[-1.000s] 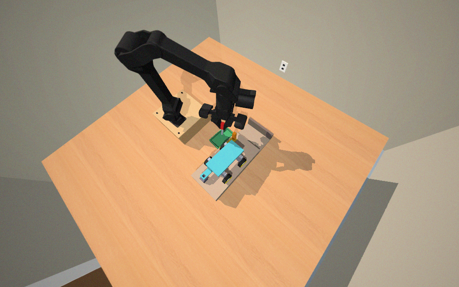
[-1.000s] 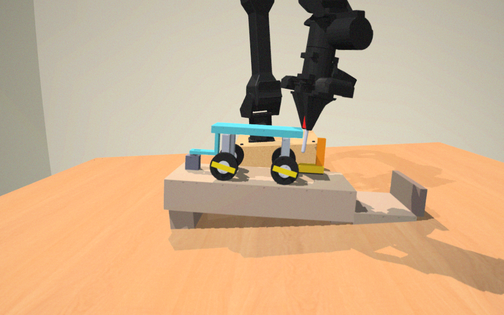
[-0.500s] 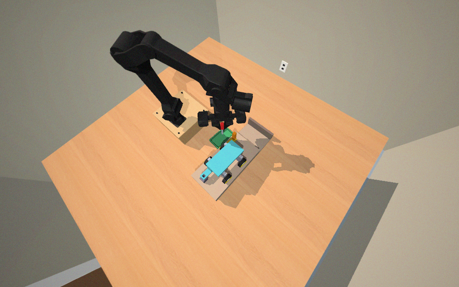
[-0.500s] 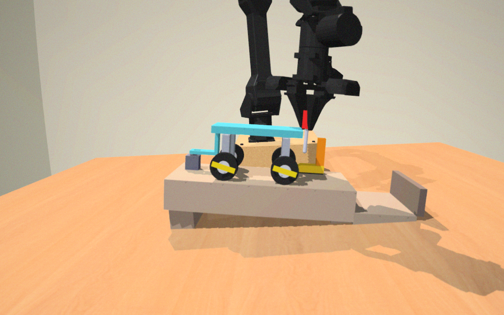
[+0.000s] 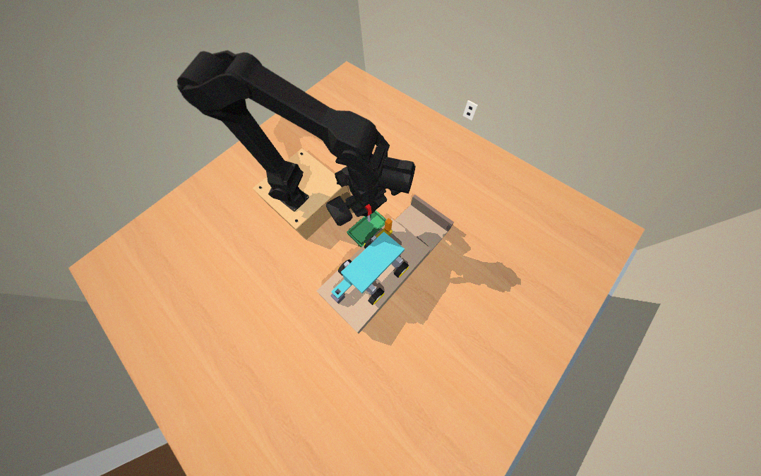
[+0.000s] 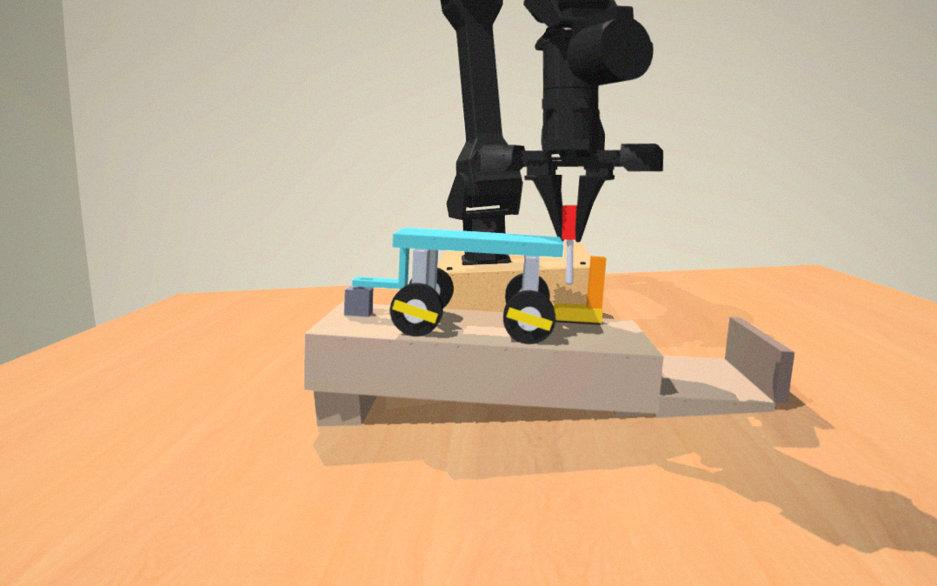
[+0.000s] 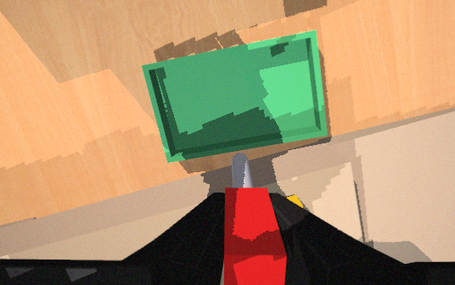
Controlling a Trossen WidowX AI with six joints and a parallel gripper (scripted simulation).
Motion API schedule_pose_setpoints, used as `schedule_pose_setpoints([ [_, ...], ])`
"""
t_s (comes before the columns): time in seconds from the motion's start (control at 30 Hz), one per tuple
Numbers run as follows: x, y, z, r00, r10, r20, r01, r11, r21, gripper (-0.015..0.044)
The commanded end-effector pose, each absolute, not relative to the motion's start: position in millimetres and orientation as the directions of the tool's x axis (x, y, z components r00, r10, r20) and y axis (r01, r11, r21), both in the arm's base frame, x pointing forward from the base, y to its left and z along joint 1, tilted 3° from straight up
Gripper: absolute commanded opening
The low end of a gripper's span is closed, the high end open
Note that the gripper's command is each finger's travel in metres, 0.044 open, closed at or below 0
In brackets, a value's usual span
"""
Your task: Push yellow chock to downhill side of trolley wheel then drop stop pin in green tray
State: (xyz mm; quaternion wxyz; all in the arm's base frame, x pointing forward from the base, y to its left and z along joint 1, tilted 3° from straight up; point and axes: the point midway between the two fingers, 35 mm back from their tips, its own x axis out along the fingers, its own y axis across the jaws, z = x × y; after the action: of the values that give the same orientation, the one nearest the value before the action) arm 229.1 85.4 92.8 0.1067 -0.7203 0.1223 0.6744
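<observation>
My gripper is shut on the red-headed stop pin, whose grey shaft points down. The green tray lies below; in the wrist view the pin tip shows just outside its long ramp-side rim. The cyan trolley stands on the ramp. The yellow chock stands upright at the downhill side of the far downhill wheel; whether they touch is hidden.
A dark grey block sits under the trolley's uphill tongue, with no pin in it. An upright end board closes the ramp's downhill end. The wooden arm base stands behind the tray.
</observation>
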Motion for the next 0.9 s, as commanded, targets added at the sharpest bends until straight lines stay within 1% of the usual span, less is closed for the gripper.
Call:
schedule_pose_setpoints([
  [0.0,228,84,94,0.065,-0.003,-0.998,-0.193,-0.981,-0.009,0.0000],
  [0.13,229,84,94,0.066,0.010,-0.998,-0.121,-0.992,-0.018,0.0000],
  [0.37,228,84,93,0.066,0.010,-0.998,-0.121,-0.992,-0.018,0.0000],
  [0.77,212,85,73,0.064,0.010,-0.998,-0.121,-0.992,-0.018,0.0000],
  [0.87,212,86,69,0.066,0.041,-0.997,-0.120,-0.992,-0.049,0.0000],
])
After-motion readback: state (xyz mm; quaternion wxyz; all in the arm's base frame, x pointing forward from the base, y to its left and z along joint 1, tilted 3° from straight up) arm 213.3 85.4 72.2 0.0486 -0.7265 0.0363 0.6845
